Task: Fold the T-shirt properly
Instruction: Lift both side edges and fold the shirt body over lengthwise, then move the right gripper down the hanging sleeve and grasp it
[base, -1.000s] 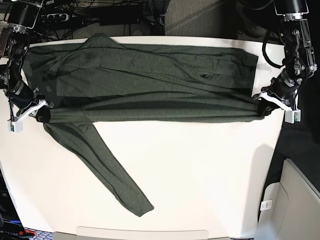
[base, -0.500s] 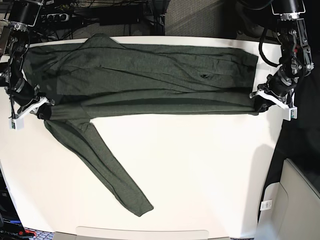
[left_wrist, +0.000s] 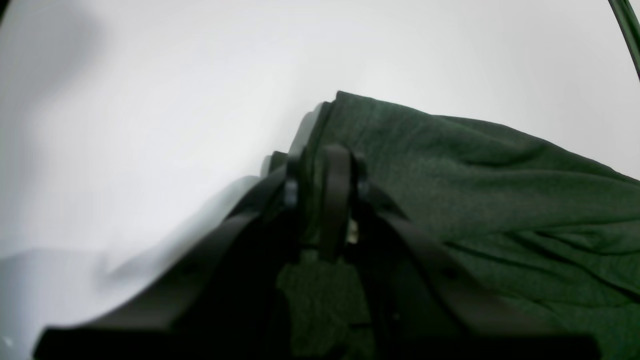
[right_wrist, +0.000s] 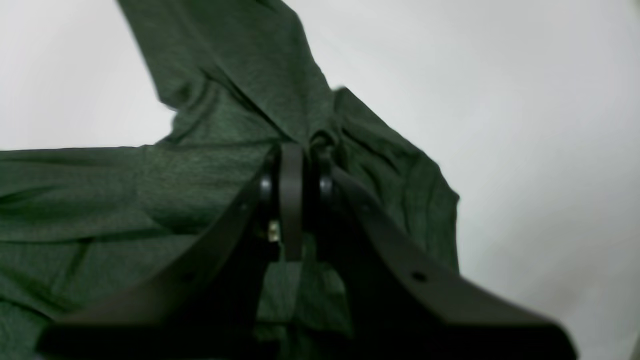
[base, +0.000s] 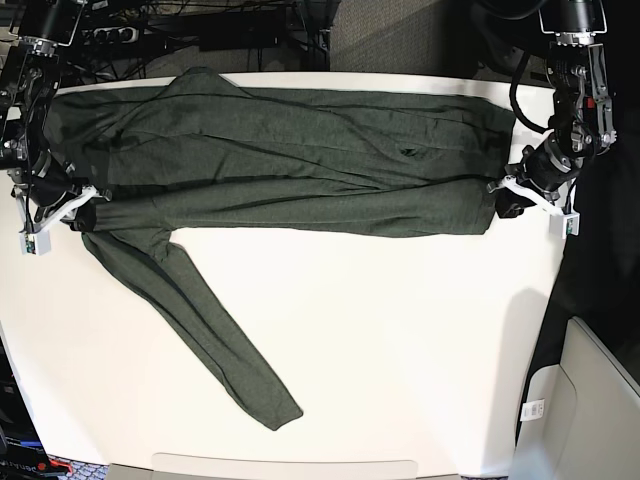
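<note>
T-shirt (base: 290, 160), dark olive long-sleeved knit, lies stretched in a long band across the far half of the white desk (base: 400, 340), running 9 to 3 o'clock in the base view. Lengthwise fold looks done: the near edge is doubled toward the far side and the band is narrow. One sleeve (base: 200, 320) is not yet tucked; it trails from the band's 9 o'clock end toward 6 o'clock over bare desk, cuff near the front edge. Right end effector (right_wrist: 300, 150), at 9 o'clock in the base view, is clenched on a bunch of fabric at the sleeve-and-body junction; cloth puckers at its tips in the right wrist view. Left end effector (left_wrist: 325, 165) sits at the 3 o'clock end on the folded corner; fabric shows between its fingers with a slim gap, so can't tell whether it grips or has let go. Judged progress: roughly the first third. Left to do: bring the loose sleeve onto the body, then fold the band crosswise into a compact stack, smoothing wrinkles.
</note>
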